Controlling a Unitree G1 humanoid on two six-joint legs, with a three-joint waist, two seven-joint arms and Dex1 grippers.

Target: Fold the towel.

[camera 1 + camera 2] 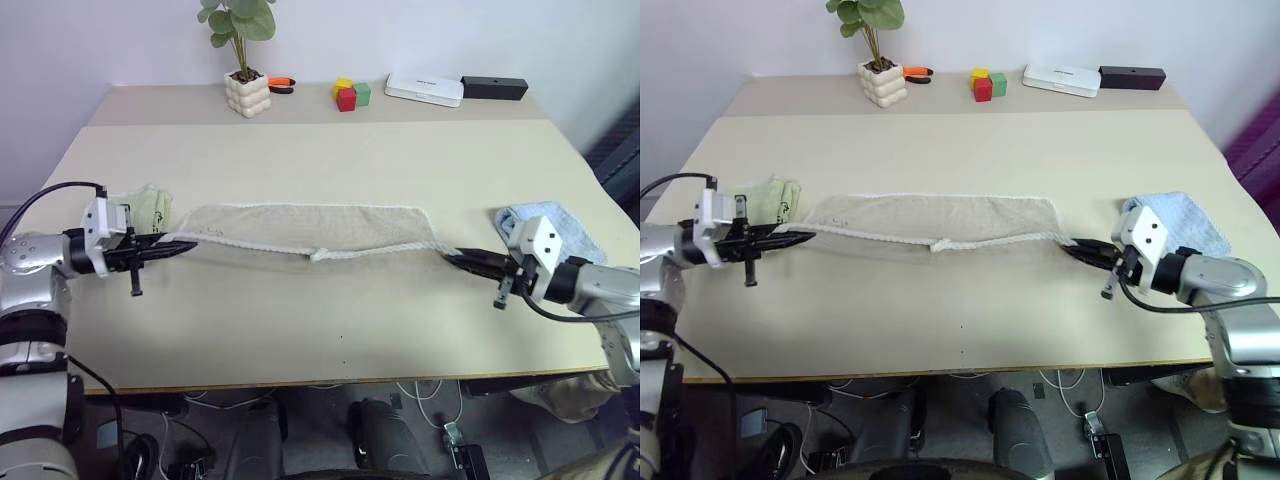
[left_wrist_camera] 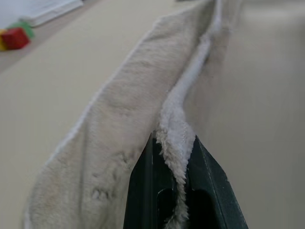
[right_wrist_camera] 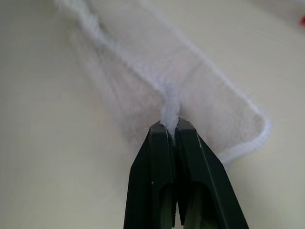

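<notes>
The towel, beige with a white corded edge, stretches as a long narrow band across the middle of the head-camera frame, pulled between the two grippers over the tan table. Its near edge, a white cord with a small bunch at mid-length, sags slightly toward the lower part of the frame, while the far edge lies flat on the tabletop. At the left of the frame the left gripper has its jaws closed on the towel's left end; the left wrist view shows the two black fingers pinching the fluffy white edge between them, the cloth running away from them in a folded ridge. At the right of the frame the right gripper is likewise clamped on the right end, and the right wrist view shows its fingers pressed together on a tuft of the white cord, with the towel fanning out beyond. Just behind the left gripper, at the left edge of the table, lies a pale green folded towel; behind the right gripper, near the right edge, lies a light blue folded towel. Along the top of the frame, well apart from the towel, stand a potted plant, an orange-handled tool, coloured blocks, a white box and a black box.
</notes>
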